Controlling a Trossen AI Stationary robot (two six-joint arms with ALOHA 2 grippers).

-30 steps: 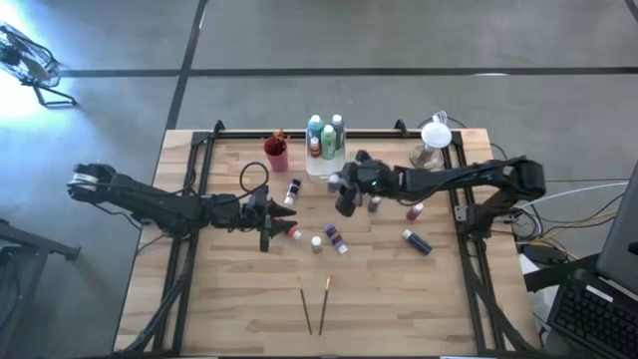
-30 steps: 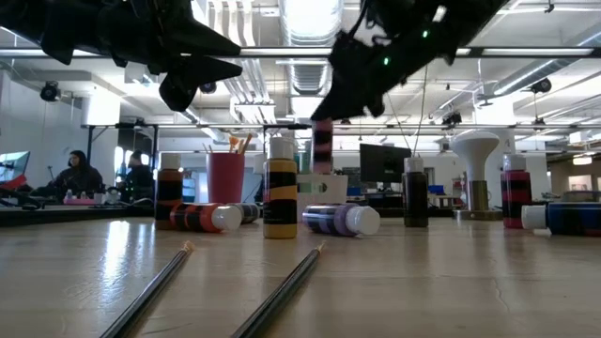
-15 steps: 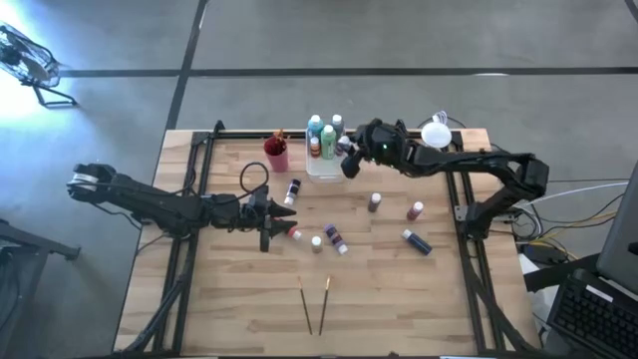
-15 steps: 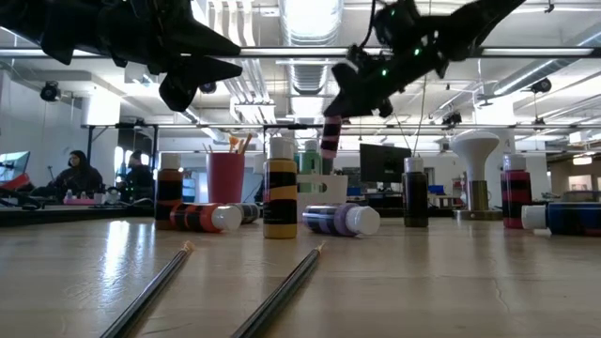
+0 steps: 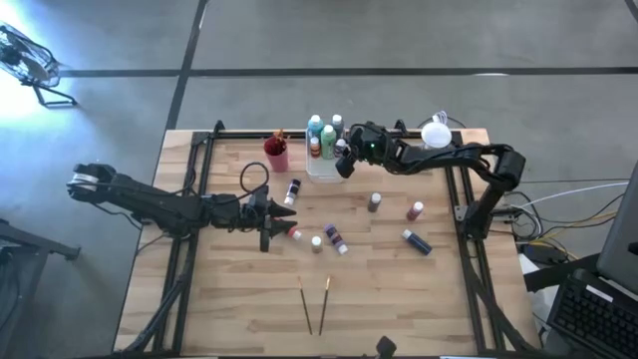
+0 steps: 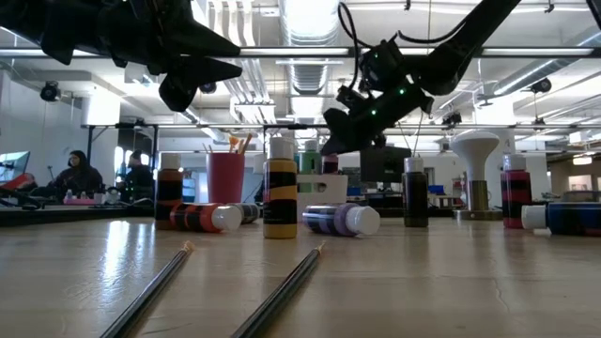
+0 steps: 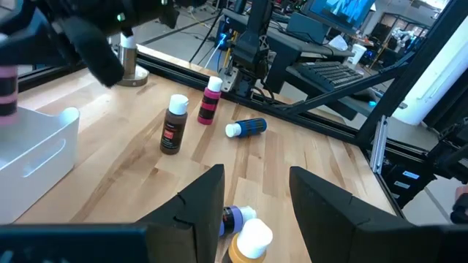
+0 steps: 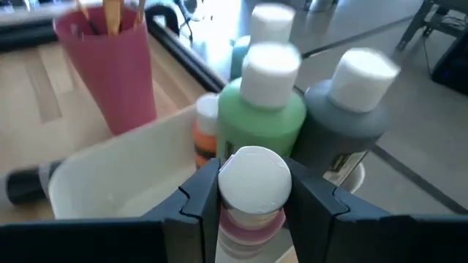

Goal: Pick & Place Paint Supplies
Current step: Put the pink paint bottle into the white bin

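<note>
Overhead, table-level and two wrist cameras.

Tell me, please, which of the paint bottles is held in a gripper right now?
The pink-banded white-capped bottle, clamped in the right gripper above the white tray. The other bottles stand in the tray or sit loose on the table, ungripped.

White-capped paint bottles [image 5: 325, 138] stand clustered upright at the bench's far edge, others [image 5: 335, 238] lie or stand mid-bench, and two thin paintbrushes [image 5: 315, 303] lie nearer.
</note>
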